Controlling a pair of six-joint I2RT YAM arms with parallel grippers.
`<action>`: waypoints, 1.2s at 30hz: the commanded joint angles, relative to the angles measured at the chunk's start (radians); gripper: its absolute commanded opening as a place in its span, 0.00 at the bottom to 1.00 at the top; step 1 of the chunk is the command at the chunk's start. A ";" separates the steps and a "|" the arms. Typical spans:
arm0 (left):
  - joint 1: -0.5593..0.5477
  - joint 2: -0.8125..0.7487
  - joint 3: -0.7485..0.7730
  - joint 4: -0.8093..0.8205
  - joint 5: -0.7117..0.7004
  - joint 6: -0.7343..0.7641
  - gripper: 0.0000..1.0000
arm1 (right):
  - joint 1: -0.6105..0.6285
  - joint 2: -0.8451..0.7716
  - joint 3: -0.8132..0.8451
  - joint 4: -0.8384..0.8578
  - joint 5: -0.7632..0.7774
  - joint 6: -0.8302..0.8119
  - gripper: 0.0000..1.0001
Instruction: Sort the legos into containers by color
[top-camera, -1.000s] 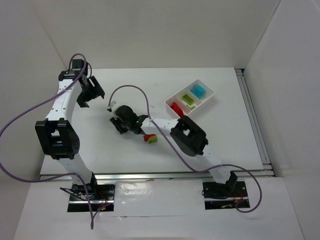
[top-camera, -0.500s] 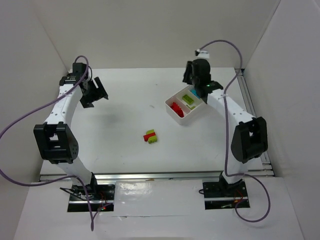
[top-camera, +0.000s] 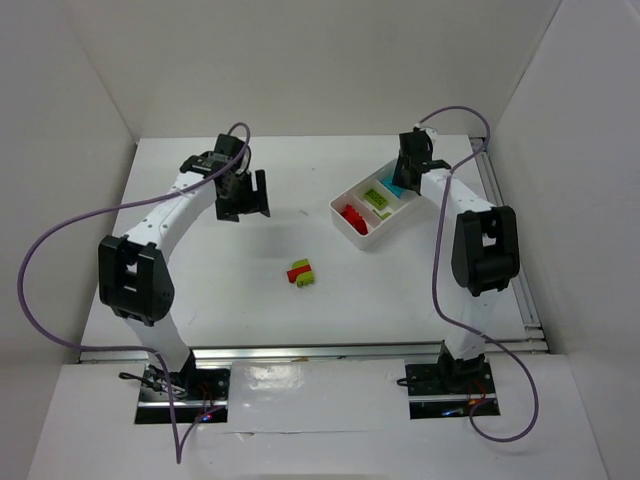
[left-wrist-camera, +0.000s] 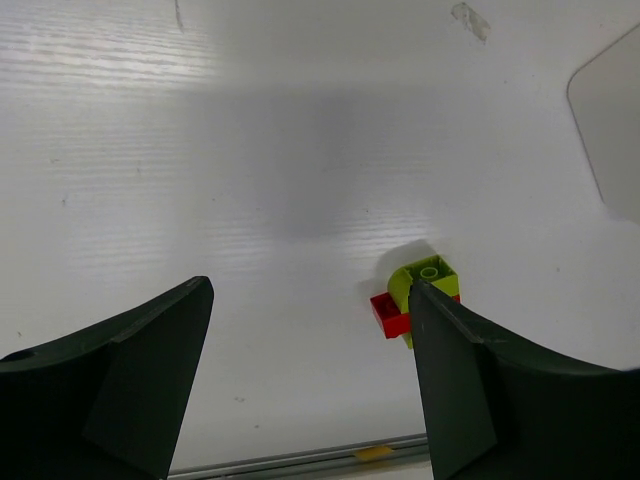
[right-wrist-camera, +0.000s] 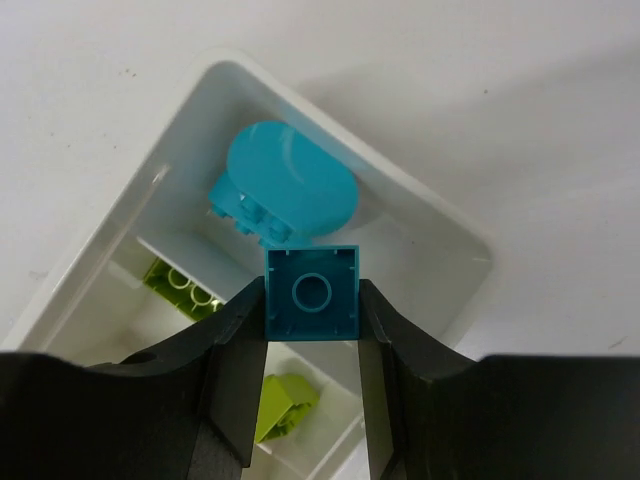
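Note:
The white three-part tray (top-camera: 392, 224) sits at the right, holding red legos (top-camera: 352, 215), green legos (top-camera: 378, 198) and cyan ones under my right gripper (top-camera: 408, 172). In the right wrist view my right gripper (right-wrist-camera: 313, 300) is shut on a square cyan brick (right-wrist-camera: 313, 293) and hangs over the tray's end compartment (right-wrist-camera: 140, 180), where a rounded cyan brick (right-wrist-camera: 290, 190) lies. A green brick (top-camera: 301, 266) and a red brick (top-camera: 297, 277) lie touching mid-table. My left gripper (top-camera: 245, 195) stands open and empty above the table, up-left of that pair (left-wrist-camera: 430, 275).
White walls enclose the table on three sides. A metal rail (top-camera: 300, 352) runs along the near edge. Purple cables loop off both arms. The middle compartment holds green bricks (right-wrist-camera: 180, 285), seen beside the right fingers (right-wrist-camera: 230, 380).
My right arm swung from mid-table to over the tray's far end, still shut. My left gripper moved right from the far-left side toward the middle, staying open.

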 joint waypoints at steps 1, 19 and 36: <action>-0.036 0.036 0.015 -0.010 -0.005 0.022 0.89 | -0.026 0.009 0.047 0.022 0.032 0.011 0.34; -0.243 0.046 -0.088 -0.019 0.021 0.053 0.90 | -0.004 -0.067 0.026 0.041 0.104 0.011 0.73; -0.118 -0.143 -0.316 0.064 0.045 -0.047 0.87 | 0.359 -0.514 -0.449 0.145 -0.215 -0.054 0.69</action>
